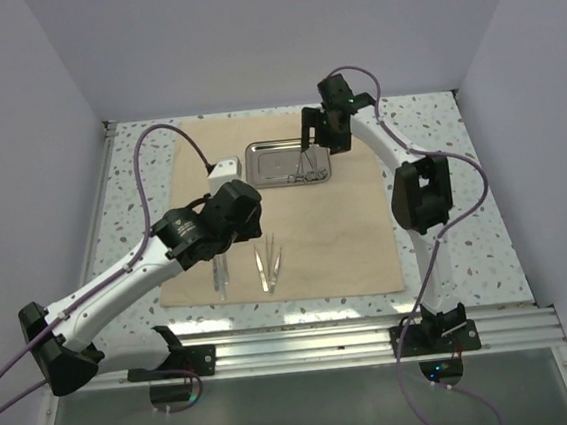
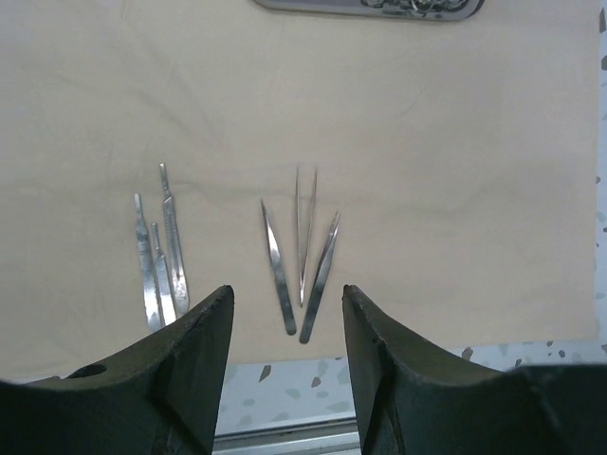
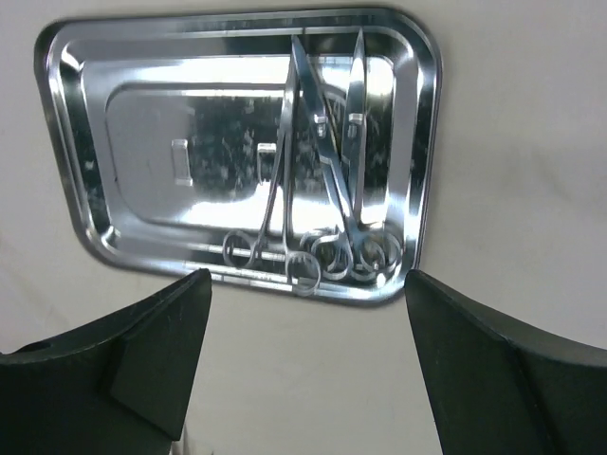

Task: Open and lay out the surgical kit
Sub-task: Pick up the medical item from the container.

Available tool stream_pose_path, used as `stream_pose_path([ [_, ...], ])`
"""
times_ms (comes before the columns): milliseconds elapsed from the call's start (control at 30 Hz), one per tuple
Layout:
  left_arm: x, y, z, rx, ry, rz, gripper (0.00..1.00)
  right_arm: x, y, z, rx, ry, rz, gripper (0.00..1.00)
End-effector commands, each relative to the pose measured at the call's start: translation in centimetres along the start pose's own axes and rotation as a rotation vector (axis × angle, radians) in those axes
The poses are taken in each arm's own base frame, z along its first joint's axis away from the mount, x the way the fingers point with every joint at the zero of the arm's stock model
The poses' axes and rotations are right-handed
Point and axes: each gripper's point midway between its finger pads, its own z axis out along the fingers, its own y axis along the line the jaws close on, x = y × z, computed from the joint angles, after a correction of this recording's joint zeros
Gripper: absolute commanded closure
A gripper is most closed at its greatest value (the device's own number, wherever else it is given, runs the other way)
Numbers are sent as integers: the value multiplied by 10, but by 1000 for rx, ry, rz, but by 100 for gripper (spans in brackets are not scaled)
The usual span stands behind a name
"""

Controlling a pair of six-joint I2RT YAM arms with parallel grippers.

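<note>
The beige cloth wrap (image 1: 336, 238) lies spread flat on the table. The steel tray (image 1: 270, 158) stands on its far part and holds ring-handled scissors and forceps (image 3: 332, 190) along one side; the tray (image 3: 142, 142) fills the right wrist view. Three tweezers (image 2: 302, 246) and three flat scalpel-like handles (image 2: 161, 256) lie side by side on the cloth's near part. My left gripper (image 2: 287, 289) is open and empty, held high above these. My right gripper (image 3: 305, 275) is open and empty above the tray, over the instruments in it.
The speckled table top (image 1: 464, 205) shows around the cloth. An aluminium rail (image 1: 376, 339) runs along the near edge. White walls close in the left, back and right sides. Purple cables (image 1: 145, 186) loop from both arms.
</note>
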Motion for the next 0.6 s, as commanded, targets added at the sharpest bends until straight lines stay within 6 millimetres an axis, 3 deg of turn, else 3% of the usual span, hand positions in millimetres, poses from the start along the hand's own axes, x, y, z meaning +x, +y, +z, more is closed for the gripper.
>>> stream_pose_path([
  [0, 14, 34, -13, -83, 18, -10, 47, -14, -10, 13, 77, 13, -46, 14],
  [200, 16, 51, -16, -126, 13, 29, 46, -14, -11, 47, 79, 15, -10, 23],
  [333, 13, 45, -9, -107, 22, 64, 46, -4, -12, 60, 100, 29, -20, 35],
  [567, 4, 38, 9, -100, 47, 134, 47, 18, -20, 75, 164, 70, -60, 41],
])
